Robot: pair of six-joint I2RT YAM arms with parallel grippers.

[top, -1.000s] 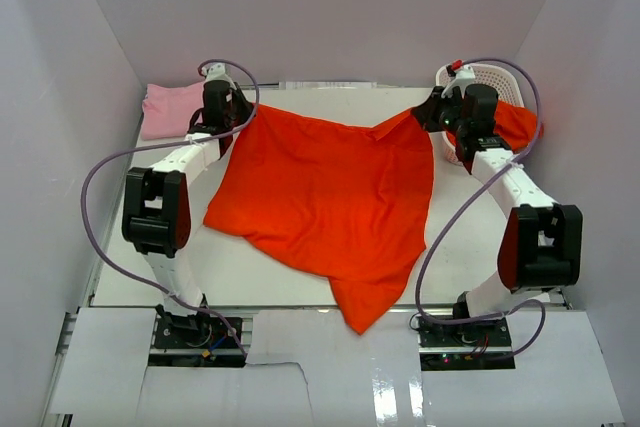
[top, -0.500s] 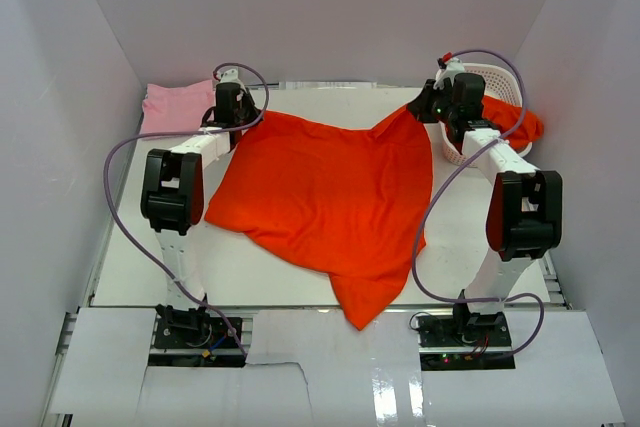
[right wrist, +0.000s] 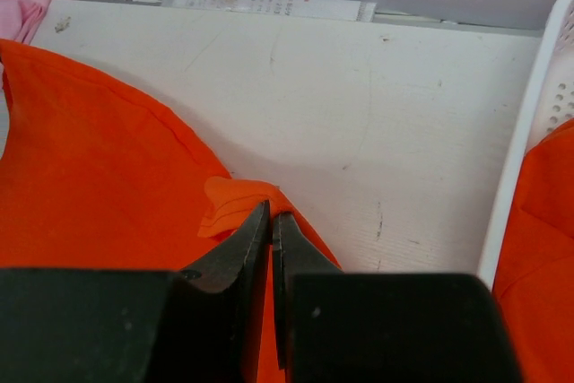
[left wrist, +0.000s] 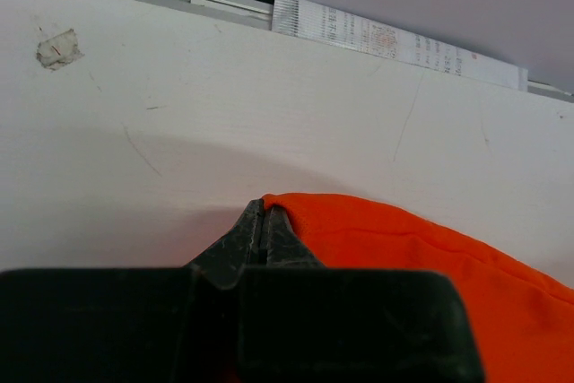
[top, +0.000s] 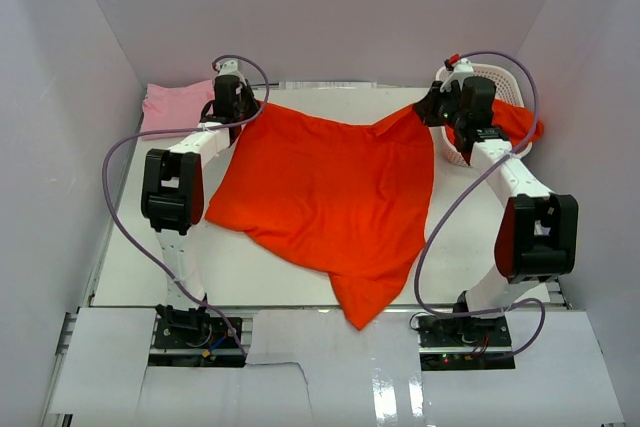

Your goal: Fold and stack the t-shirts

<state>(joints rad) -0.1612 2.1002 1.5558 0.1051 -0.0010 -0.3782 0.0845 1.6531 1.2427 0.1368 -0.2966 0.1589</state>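
Shirts, left to right: a pink shirt (top: 172, 107) lies folded at the ten o'clock corner of the table (top: 140, 257). Just to its right, the left gripper (left wrist: 264, 214) is pinched shut on the eleven o'clock corner of the orange shirt (top: 330, 192), low over the tabletop. That shirt sprawls across the middle of the table, wrinkled and skewed, and one tail runs to six o'clock and droops over the near edge. At its one o'clock corner the right gripper (right wrist: 272, 214) is likewise clamped on a small bunched fold. Beyond it, at two o'clock, the basket (top: 505, 75) holds a second shirt (top: 518, 125), which spills over the rim. The step in hand looks like spreading the orange shirt flat before any fold. To do it well, both arms should draw their corners apart evenly, toward nine and three o'clock, until the dipping far edge between them runs straight. Easing both corners toward twelve o'clock should then drag the hanging tail back onto the table. Both corners should stay low and level so the cloth slides rather than billows, and both should be set down together. Pulling should be gentle, since thin cloth may slip from so small a pinch. The left arm should stay clear of the pink shirt, and the right arm clear of the basket.
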